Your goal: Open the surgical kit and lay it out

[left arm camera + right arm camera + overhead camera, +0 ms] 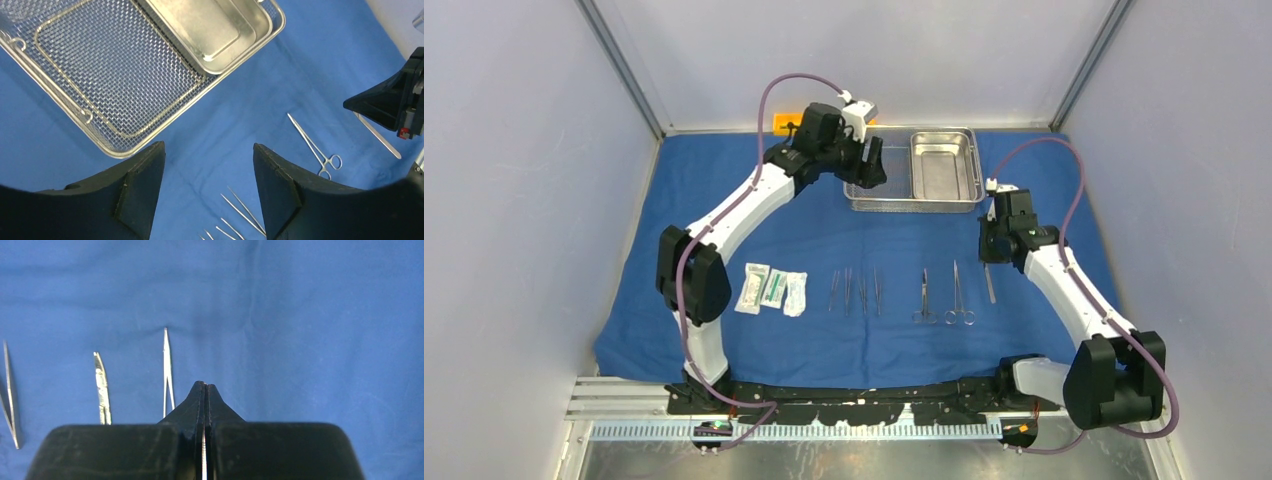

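Grey walls (504, 200) enclose the blue cloth wrap (724, 190); left claw (207, 150) gapes, right claw (205, 387) closed.

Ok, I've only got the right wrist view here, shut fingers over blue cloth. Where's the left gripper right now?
Observer: The left gripper hangs open by the left end of the mesh basket, with nothing between its fingers.
Operator: Anything in that basket?
Observer: Only the solid steel tray, sitting in its right half. The rest is bare mesh.
Operator: And what am I pinching?
Observer: The right gripper is shut on a flat steel instrument, which sticks out past the fingers toward the near side.
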`<state>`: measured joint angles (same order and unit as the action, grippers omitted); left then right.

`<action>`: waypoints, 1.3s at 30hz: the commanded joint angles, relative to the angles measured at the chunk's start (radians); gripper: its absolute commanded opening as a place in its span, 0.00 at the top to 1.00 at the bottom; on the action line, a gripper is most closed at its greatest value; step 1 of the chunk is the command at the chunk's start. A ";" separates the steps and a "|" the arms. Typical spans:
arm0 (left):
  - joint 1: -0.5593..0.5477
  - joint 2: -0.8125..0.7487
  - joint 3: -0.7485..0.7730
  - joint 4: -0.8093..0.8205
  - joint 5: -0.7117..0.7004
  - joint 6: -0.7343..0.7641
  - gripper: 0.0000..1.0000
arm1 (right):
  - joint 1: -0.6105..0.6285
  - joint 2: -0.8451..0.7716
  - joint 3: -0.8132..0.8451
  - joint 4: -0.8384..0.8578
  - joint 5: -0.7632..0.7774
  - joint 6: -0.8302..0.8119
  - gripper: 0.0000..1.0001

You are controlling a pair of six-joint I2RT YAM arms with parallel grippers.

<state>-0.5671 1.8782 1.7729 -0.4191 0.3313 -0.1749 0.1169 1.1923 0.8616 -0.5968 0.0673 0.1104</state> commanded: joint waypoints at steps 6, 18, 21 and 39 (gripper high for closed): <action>0.004 -0.090 -0.065 0.045 0.000 -0.021 0.33 | 0.006 0.066 -0.077 0.176 0.070 0.032 1.00; 0.004 -0.107 -0.090 0.072 0.026 -0.048 0.33 | -0.013 0.075 -0.087 0.201 0.113 -0.078 1.00; 0.004 -0.117 -0.100 0.072 0.030 -0.044 0.33 | -0.025 0.081 -0.105 0.237 0.122 -0.104 1.00; 0.004 -0.162 -0.148 0.092 0.033 -0.025 0.31 | -0.103 0.214 -0.114 0.297 0.083 -0.136 1.00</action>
<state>-0.5671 1.7645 1.6363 -0.3752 0.3439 -0.2058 0.0135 1.3952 0.7513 -0.3515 0.1551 -0.0177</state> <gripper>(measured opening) 0.683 0.017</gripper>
